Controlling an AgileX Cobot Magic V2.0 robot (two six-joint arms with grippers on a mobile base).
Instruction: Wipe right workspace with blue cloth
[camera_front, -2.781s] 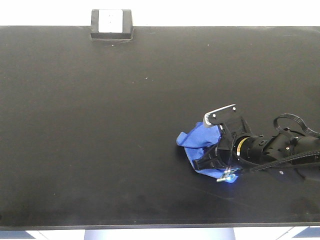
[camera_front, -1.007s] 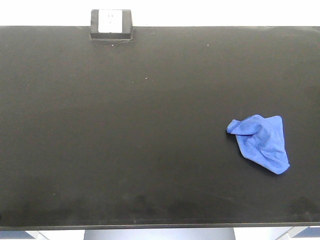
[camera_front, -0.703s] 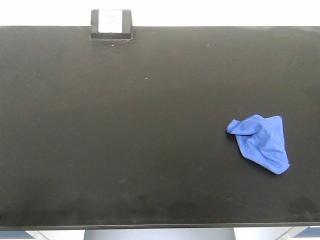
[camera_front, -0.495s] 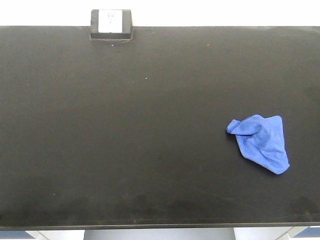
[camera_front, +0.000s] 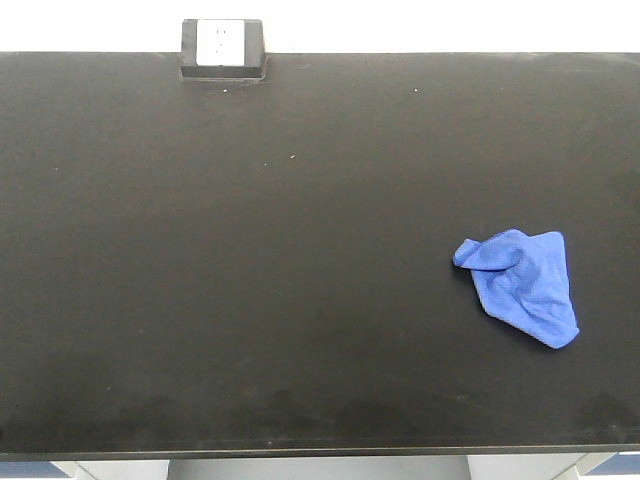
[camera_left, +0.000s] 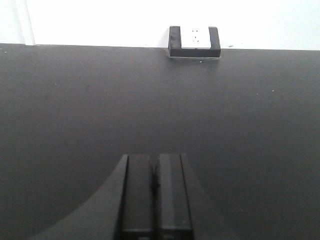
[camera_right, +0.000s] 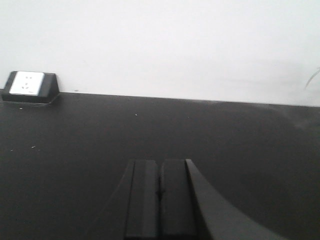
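The blue cloth (camera_front: 525, 283) lies crumpled on the right part of the black table (camera_front: 250, 250) in the front view, with nothing holding it. Neither arm shows in the front view. My left gripper (camera_left: 155, 159) shows in the left wrist view, shut and empty, over bare black table. My right gripper (camera_right: 160, 162) shows in the right wrist view, shut and empty, over bare black table. The cloth shows in neither wrist view.
A black socket box with a white face (camera_front: 222, 47) stands at the table's far edge, left of centre. It also shows in the left wrist view (camera_left: 194, 41) and the right wrist view (camera_right: 30, 86). A white wall runs behind the table.
Earlier my right gripper was pressed on the blue cloth nearer the table's middle. The arm has since left the front view, and the cloth lies farther right, still over the last second.
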